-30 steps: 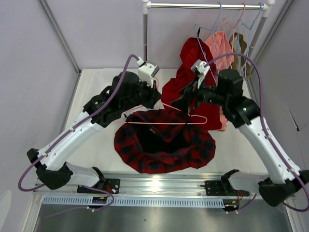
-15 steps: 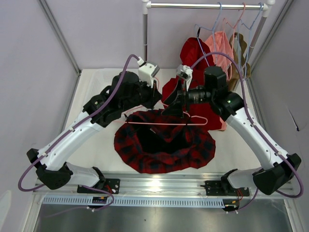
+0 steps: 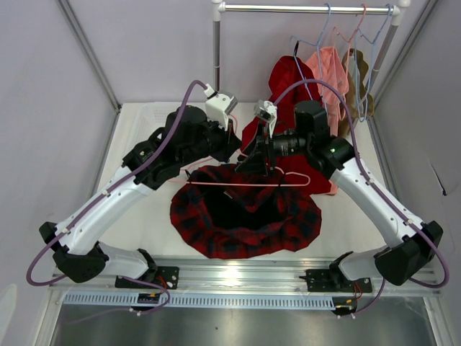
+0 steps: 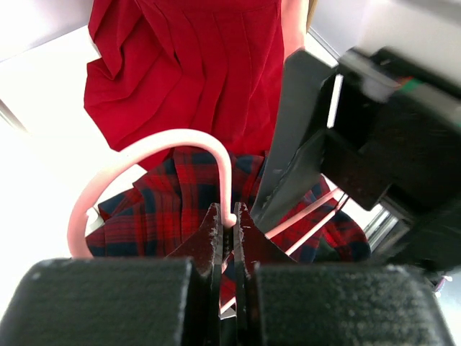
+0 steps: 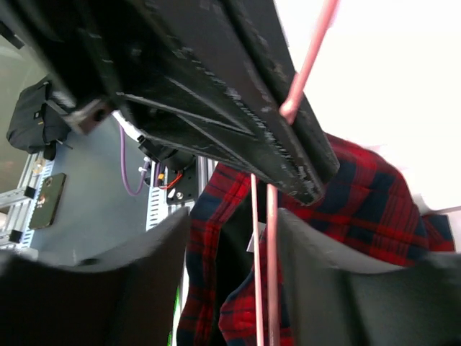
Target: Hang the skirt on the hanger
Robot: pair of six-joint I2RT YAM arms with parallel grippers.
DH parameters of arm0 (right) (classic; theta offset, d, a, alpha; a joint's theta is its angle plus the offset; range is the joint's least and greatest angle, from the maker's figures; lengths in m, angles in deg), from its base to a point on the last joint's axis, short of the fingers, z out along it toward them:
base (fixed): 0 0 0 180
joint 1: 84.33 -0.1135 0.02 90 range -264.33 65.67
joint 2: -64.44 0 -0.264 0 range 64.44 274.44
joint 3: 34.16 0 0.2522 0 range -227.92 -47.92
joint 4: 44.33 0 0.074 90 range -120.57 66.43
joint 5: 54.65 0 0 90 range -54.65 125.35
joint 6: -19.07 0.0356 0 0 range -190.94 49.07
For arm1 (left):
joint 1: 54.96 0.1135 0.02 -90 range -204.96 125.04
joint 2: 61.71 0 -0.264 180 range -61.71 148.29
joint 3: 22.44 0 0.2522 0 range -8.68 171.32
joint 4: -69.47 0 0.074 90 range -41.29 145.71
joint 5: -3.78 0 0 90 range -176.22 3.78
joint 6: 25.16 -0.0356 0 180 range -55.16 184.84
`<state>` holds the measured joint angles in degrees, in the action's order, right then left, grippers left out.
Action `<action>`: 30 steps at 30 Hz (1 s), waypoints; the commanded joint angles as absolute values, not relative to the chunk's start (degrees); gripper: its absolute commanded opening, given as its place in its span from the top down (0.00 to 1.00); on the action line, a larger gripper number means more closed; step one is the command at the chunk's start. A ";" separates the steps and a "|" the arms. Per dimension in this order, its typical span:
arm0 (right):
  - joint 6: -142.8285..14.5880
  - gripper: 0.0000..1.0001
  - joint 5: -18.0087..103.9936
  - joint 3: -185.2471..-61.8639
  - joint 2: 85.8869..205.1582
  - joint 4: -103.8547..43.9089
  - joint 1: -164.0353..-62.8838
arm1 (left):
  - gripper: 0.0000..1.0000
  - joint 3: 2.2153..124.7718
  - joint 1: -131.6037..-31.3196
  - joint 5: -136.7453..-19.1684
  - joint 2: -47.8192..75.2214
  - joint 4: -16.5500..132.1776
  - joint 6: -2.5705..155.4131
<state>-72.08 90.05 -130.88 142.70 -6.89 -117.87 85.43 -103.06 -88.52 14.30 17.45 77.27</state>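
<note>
Hard to see: from the overhead camera the left claw (image 3: 229, 144) and the right claw (image 3: 253, 160) merge into one dark cluster, so their fingertips cannot be told apart there. In the right wrist view that claw's own fingers are blurred and cut off by the bottom edge.
Left arm: rises from its base at the near left and reaches across to the middle of the desk (image 3: 144, 209), with its wrist over the far edge of the skirt (image 3: 245, 216).
Left claw: closed tight on the hanger (image 3: 238, 183), with the pink wire pinched between its fingers at the neck just under the hook.
Right arm: arches in from the near right, with its wrist turned left so that its claw sits just beside the left claw.
Right claw: fingers apart. Two pink hanger wires run through the gap, and whether either finger touches them cannot be told.
Skirt: lies spread in a rounded heap on the desk between the two arms, its dark inside showing at the middle.
Hanger: held over the skirt's far part, with its long bar level across the plaid.
Rail (image 3: 302, 9): at the far right, it carries a plain red garment (image 3: 288, 83), a salmon-pink garment (image 3: 328, 65) and light blue wire hangers (image 3: 320, 36). The right claw hides part of the red garment's lower half.
</note>
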 commanded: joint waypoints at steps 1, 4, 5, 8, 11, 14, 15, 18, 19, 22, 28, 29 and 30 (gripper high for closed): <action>-72.69 0.50 89.58 -131.60 143.19 -8.15 -118.17 | 1.00 88.09 -103.04 -87.89 13.00 20.03 76.62; -72.34 0.61 89.32 -131.85 143.19 -8.25 -118.17 | 1.00 88.18 -103.04 -87.80 13.09 20.11 76.62; -72.52 0.62 89.32 -132.03 143.37 -8.16 -118.26 | 1.00 88.18 -103.04 -87.71 13.00 20.20 76.71; -72.52 0.69 89.05 -132.30 143.80 -8.07 -118.26 | 1.00 88.09 -103.04 -87.62 13.00 20.29 76.71; -72.43 0.75 89.05 -132.56 143.98 -7.72 -118.26 | 1.00 87.57 -103.04 -87.71 12.74 20.47 76.71; -72.25 0.88 89.93 -132.73 144.25 -7.45 -118.43 | 1.00 87.48 -102.95 -87.71 12.56 20.64 76.62; -71.99 1.00 89.41 -132.82 144.42 -7.45 -118.52 | 1.00 87.48 -103.04 -87.63 12.56 20.73 76.62; -71.20 1.00 88.18 -133.09 144.42 -7.02 -119.31 | 1.00 87.30 -102.95 -87.71 12.21 20.64 76.53; -70.50 1.00 87.39 -133.17 143.99 -6.93 -119.75 | 1.00 87.13 -103.04 -87.71 12.04 20.82 76.44; -67.61 1.00 82.57 -132.56 141.27 -9.11 -121.16 | 0.89 87.21 -102.95 -88.50 11.42 20.64 76.36; -64.79 1.00 76.32 -133.62 136.00 -10.09 -120.89 | 0.50 88.18 -102.95 -90.87 9.75 20.91 75.92; -64.09 1.00 75.61 -133.44 135.38 -10.44 -120.90 | 0.48 89.40 -102.95 -91.22 9.75 20.82 75.74; -63.56 1.00 75.00 -133.18 134.93 -10.70 -120.81 | 0.45 90.02 -102.95 -91.31 9.92 20.64 75.57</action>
<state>-66.38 77.90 -130.88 139.77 -6.32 -120.84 86.19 -103.21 -88.92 11.90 18.00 76.68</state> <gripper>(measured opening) 0.042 0.533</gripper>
